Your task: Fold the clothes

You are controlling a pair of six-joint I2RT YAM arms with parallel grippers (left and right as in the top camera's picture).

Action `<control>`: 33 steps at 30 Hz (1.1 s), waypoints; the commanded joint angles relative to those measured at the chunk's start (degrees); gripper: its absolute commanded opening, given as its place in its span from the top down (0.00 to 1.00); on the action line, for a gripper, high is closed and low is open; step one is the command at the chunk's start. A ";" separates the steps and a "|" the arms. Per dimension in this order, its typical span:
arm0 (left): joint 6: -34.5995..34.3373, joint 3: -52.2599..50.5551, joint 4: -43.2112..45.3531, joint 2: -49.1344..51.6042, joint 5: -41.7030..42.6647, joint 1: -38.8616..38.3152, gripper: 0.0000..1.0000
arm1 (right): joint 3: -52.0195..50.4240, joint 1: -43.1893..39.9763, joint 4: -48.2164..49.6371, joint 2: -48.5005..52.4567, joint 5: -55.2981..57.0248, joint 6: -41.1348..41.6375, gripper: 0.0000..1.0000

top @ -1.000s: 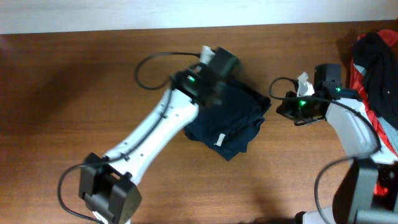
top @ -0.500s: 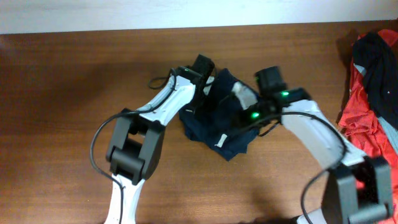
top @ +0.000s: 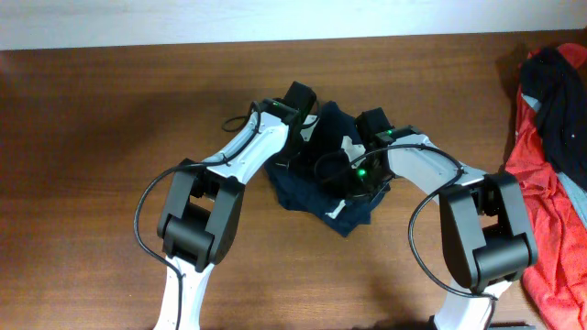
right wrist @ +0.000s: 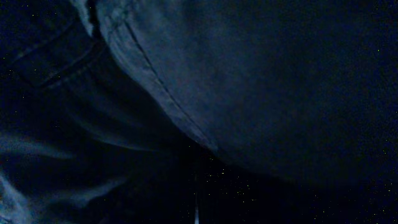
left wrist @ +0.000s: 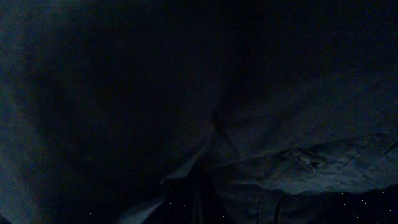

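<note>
The dark navy shorts (top: 298, 188) lie crumpled at the middle of the table, with a small white label (top: 349, 147) showing near the front edge. My left gripper (top: 295, 137) is pressed down on their upper left part. My right gripper (top: 341, 172) is pressed down on their right part. Both sets of fingers are buried in the cloth. The left wrist view is filled by dark navy cloth (left wrist: 280, 93) with a fold and a seam. The right wrist view shows only navy cloth (right wrist: 249, 74) with a stitched hem. I cannot make out the jaws in either view.
A heap of red, black and grey garments (top: 550, 137) lies at the table's right edge. The brown wooden table (top: 110, 137) stretches to the left and front of the shorts. Both arms arch over the shorts from the front.
My right gripper has swung left from beside the shorts onto their right part. My left gripper stays on the upper left part, and the left arm has folded in closer.
</note>
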 commanded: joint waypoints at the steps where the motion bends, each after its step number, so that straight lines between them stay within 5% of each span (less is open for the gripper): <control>1: 0.92 -0.35 -0.83 1.05 0.74 0.04 1.00 | -1.79 -1.09 -1.81 -0.68 11.61 1.62 0.96; 8: -0.39 -0.35 -11.91 1.05 0.79 0.00 1.00 | -0.74 -1.16 -2.56 -12.94 9.68 3.37 0.96; 13: -0.42 -0.33 -16.87 1.05 1.81 -0.02 1.00 | -0.63 -1.09 6.73 -17.90 -0.68 3.37 0.96; 20: -0.57 -0.15 -15.96 -0.50 2.51 -0.20 1.00 | -0.68 -1.53 13.35 -13.92 1.51 9.66 0.96; 27: -0.57 3.39 -14.71 -6.75 -7.26 0.81 0.99 | -0.74 -2.49 12.63 -10.84 2.75 11.30 0.96; 33: 0.13 3.67 -9.84 -8.98 -12.81 3.72 0.80 | -1.03 -3.02 12.46 -4.24 7.30 11.30 0.96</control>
